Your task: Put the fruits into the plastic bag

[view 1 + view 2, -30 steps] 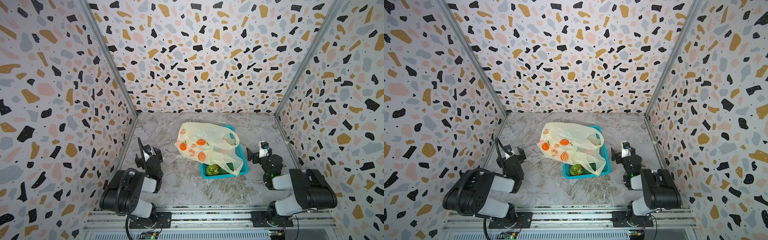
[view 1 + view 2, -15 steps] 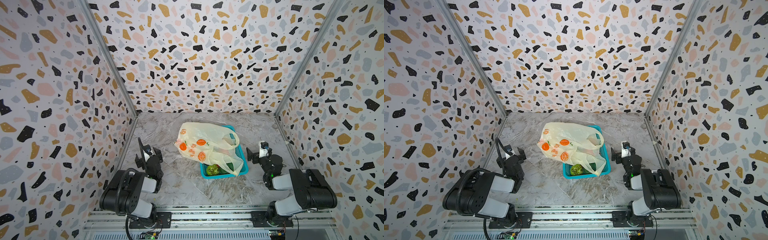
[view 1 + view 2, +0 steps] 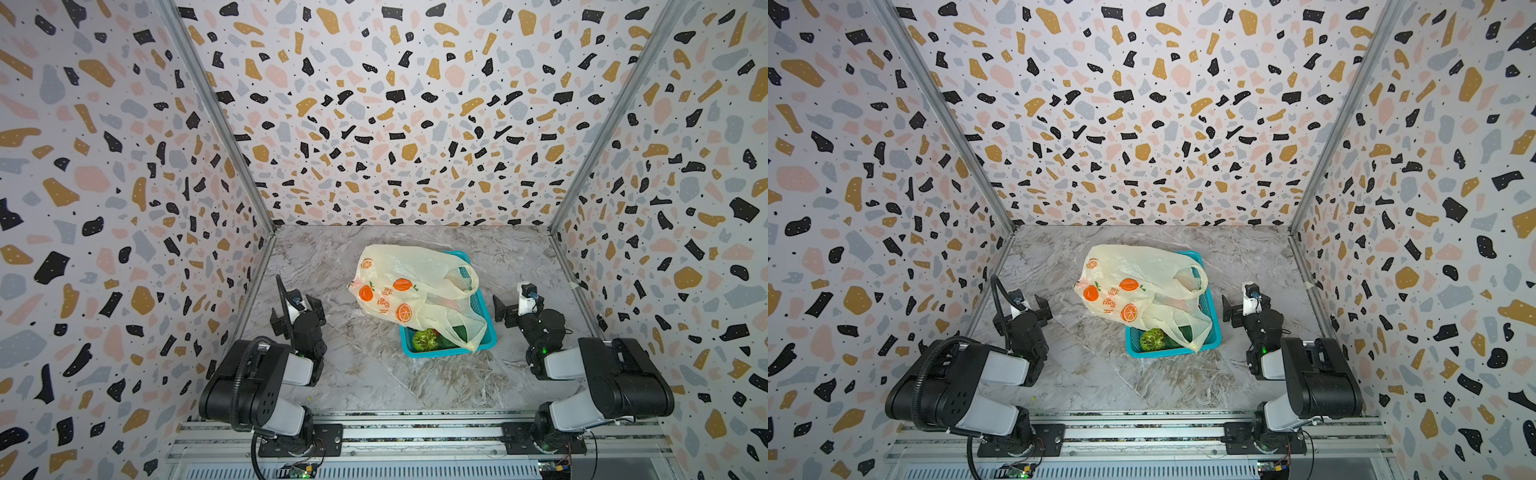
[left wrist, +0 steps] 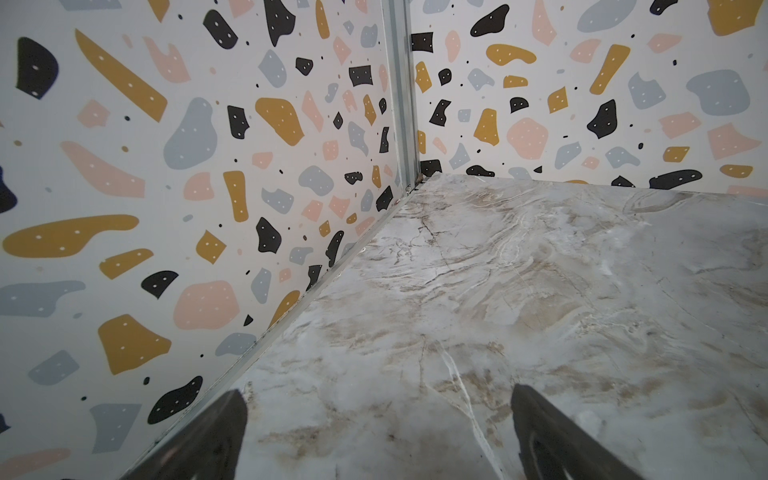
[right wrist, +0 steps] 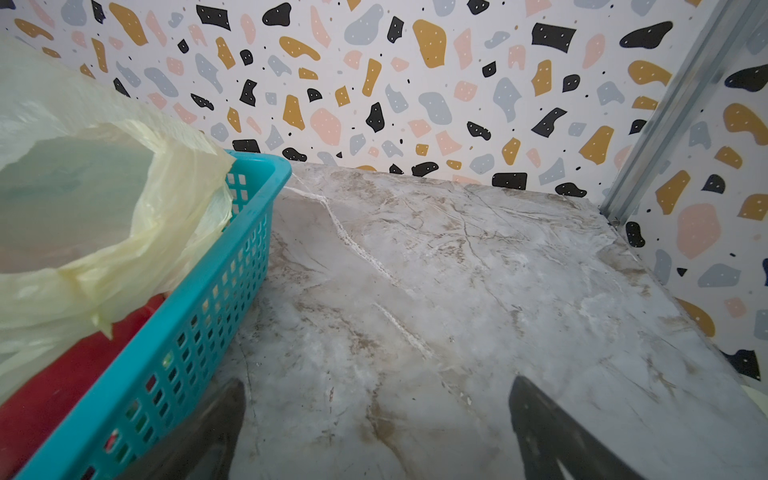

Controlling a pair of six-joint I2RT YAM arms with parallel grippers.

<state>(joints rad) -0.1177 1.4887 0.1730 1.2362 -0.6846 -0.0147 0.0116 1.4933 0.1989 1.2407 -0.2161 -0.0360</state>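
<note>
Fruits (image 3: 424,340) lay in the teal basket (image 3: 440,354) beneath the draped plastic bag (image 3: 409,282), so the left gripper (image 4: 376,390) and right gripper (image 5: 376,390) flanked it, jaws apart and empty, likely ready to lift it clear.

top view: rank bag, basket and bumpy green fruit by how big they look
1. bag, largest
2. basket, mostly covered by the bag, so less sure
3. bumpy green fruit, smallest

One plastic bag (image 3: 409,286), one basket (image 3: 449,354), two green fruits (image 3: 424,339), one red fruit (image 5: 62,386)
</note>
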